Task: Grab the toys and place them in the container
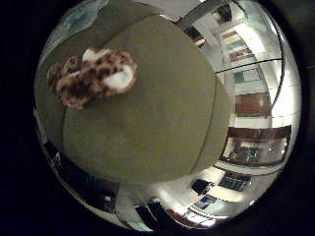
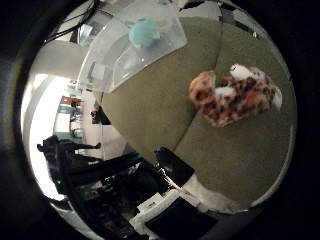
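Spotted plush toy (image 2: 234, 100) — brown and orange blotches with white patches — lying on its side on an olive-green cushion (image 1: 147, 123). Sits near the seam where two cushion pads meet, resting across the upper pad close to its rounded edge. Well apart from the palm, taking up only a small share of either view.

Clear plastic container (image 2: 130, 45) standing on the same green surface, beyond the toy and apart from it, not touching. Inside it a teal toy (image 2: 144, 32), soft and rounded, sitting against one wall of the container. Walls see-through, so the green shows through the lower part.

Past the cushion edge, floor and room furniture — shelving with brown and white panels on one side, dark equipment and a white box on the other. Too small to tell more.

Hand: nothing of it in either palm view beyond dark rims at the edges, so cannot tell whether spread, pressed together or pinching anything. Nothing touching the spotted toy; lying free on the cushion.
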Controlling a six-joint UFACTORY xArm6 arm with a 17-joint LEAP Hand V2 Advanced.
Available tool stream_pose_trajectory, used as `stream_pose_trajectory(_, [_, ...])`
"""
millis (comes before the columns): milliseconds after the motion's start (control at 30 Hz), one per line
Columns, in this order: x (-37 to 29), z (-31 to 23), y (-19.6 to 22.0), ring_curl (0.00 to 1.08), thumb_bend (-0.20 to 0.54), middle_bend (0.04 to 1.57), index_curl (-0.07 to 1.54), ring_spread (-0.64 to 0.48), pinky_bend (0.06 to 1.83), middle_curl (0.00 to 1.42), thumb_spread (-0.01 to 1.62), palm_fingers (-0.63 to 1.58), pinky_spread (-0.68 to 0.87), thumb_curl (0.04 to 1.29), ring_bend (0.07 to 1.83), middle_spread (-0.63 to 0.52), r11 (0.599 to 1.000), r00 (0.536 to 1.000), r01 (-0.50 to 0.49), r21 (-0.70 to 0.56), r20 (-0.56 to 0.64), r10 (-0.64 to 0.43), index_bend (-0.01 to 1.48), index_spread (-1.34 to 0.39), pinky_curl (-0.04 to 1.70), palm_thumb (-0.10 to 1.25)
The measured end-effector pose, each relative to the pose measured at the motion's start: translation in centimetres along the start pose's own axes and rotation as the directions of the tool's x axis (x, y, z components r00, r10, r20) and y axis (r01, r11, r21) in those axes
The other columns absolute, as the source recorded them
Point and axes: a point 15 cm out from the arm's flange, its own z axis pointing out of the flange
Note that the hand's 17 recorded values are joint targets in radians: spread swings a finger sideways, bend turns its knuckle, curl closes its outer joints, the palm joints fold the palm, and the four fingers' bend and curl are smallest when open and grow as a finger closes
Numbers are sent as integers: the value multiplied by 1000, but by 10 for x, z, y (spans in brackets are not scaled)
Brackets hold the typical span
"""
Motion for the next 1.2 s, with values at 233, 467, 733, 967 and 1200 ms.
stream_pose_trajectory(233, [6,19,-2,251,-26,192,316,176,487,314,1044,162,361,292,224,61,1000,1000,-9,-9,6,9,182,-387,82,479])
stream_pose_trajectory(467, [8,43,0,252,-27,189,329,176,448,306,1032,203,371,290,207,63,999,999,-16,-37,27,17,193,-392,79,459])
stream_pose_trajectory(733, [5,64,6,250,-26,197,335,171,404,305,1030,302,379,287,215,38,997,998,-26,-72,55,30,186,-405,69,448])
stream_pose_trajectory(967, [0,67,8,261,-25,234,335,22,451,319,1028,687,301,288,377,-85,997,998,-11,-82,63,16,176,-393,14,453])
stream_pose_trajectory(1200, [-20,67,12,378,-8,555,413,-185,853,441,1052,1360,-109,316,771,-197,990,993,55,-131,109,-40,336,-386,33,588])
